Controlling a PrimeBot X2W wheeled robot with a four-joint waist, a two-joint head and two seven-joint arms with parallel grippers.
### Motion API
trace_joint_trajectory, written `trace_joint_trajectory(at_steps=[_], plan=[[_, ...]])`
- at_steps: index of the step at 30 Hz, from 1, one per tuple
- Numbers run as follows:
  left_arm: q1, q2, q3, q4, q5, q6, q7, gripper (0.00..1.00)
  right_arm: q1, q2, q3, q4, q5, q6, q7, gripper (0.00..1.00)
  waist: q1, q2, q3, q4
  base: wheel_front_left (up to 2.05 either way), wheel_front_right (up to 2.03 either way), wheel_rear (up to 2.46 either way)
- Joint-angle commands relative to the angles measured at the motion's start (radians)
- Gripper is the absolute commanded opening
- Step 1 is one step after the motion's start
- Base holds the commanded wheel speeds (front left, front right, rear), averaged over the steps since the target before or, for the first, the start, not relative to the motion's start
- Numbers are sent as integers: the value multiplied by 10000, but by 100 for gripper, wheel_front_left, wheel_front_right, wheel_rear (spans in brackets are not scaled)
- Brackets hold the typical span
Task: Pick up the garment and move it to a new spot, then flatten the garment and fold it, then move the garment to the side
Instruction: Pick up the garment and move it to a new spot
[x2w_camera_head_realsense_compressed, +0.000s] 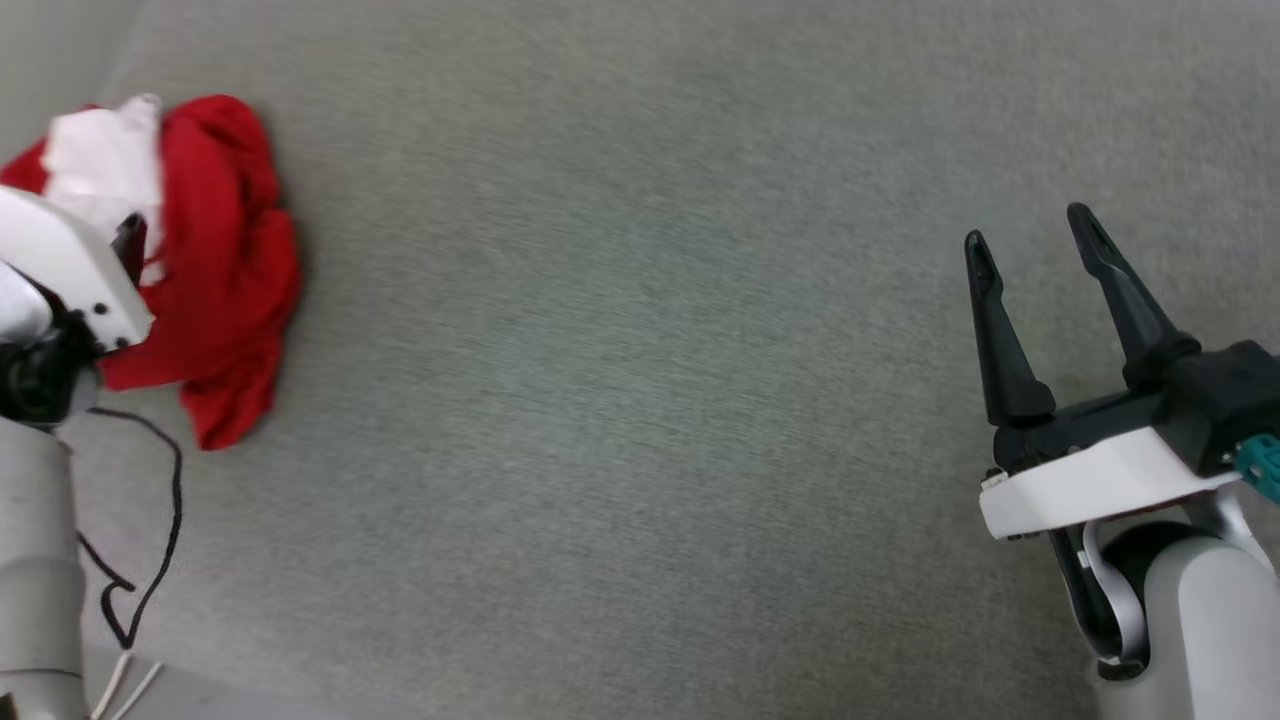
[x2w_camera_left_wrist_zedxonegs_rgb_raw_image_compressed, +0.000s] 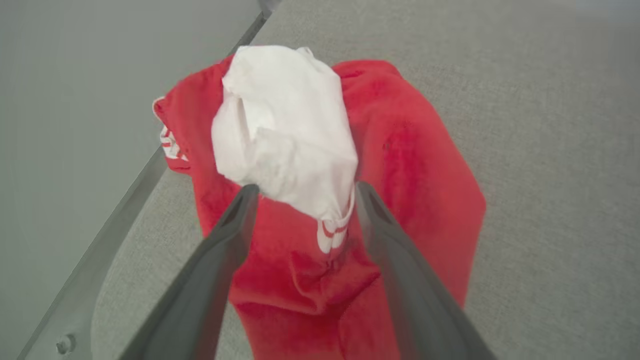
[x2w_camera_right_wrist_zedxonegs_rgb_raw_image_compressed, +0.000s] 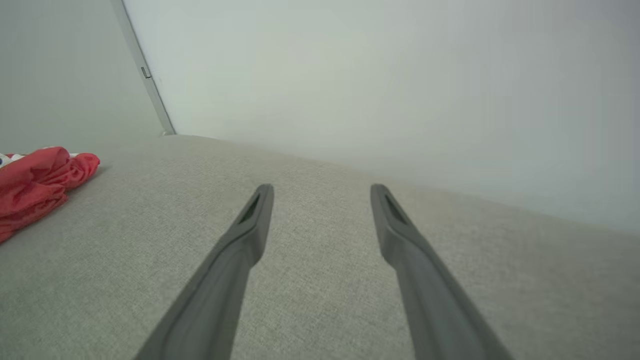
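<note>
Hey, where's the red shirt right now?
The garment lies crumpled at the head view's far left on the grey surface, near its edge, just ahead of the left gripper, whose jaws stand open.

1. Grey cloth surface (x2w_camera_head_realsense_compressed: 640, 400) lies bare from centre to right, giving wide free passage.
2. Crumpled garment (x2w_camera_head_realsense_compressed: 225, 270) is heaped at far left, the one bulk on it.
3. Black cable (x2w_camera_head_realsense_compressed: 160, 520) loops just below the garment, across the low-left approach.
4. Edge rail (x2w_camera_left_wrist_zedxonegs_rgb_raw_image_compressed: 100, 245) and wall (x2w_camera_left_wrist_zedxonegs_rgb_raw_image_compressed: 75, 100) run just beside the garment, so it's tight there.
5. Right gripper (x2w_camera_head_realsense_compressed: 1028, 226) is spread wide, with clear space all round.
</note>
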Motion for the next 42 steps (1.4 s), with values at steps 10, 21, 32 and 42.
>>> trace_joint_trajectory(at_steps=[10,21,32,42], plan=[[121,338,577,1567,-755,396,1874,100,-580,83,150,491,215,-3,-448,100,-2,0,990,-1156,0,0,0],[149,468,584,1701,-637,618,667,0,-315,114,-30,785,294,-5,-548,100,-2,0,215,-1045,0,0,0],[-491,635,-69,745,340,398,-3389,0,416,127,-224,998,656,-5,-665,100,-2,0,-1517,-819,0,0,0],[133,-514,-980,-137,667,129,-5927,0,1447,129,-463,1128,1137,-5,-684,100,-2,0,-3313,-1751,0,0,0]])
